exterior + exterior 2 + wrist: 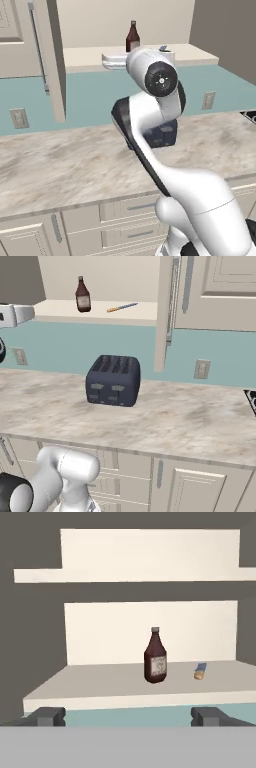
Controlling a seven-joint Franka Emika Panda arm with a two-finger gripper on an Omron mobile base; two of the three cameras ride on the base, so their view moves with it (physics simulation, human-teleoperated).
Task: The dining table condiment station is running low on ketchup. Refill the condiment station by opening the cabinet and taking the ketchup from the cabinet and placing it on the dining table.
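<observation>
The ketchup (155, 657) is a dark reddish-brown bottle standing upright on the beige lower shelf of the open cabinet (100, 684). My gripper (129, 717) is open, level with the shelf's front edge and short of the bottle. Its fingertips (47, 716) are spread wide with nothing between them. The white hand (112, 61) sits just in front of the shelf. The dining table is out of view.
A small blue and orange item (200, 671) lies on the shelf just right of the bottle. The open cabinet door (50, 60) juts out at the left. A dark toaster (113, 380) stands on the marble wall counter (190, 421) under the cabinet.
</observation>
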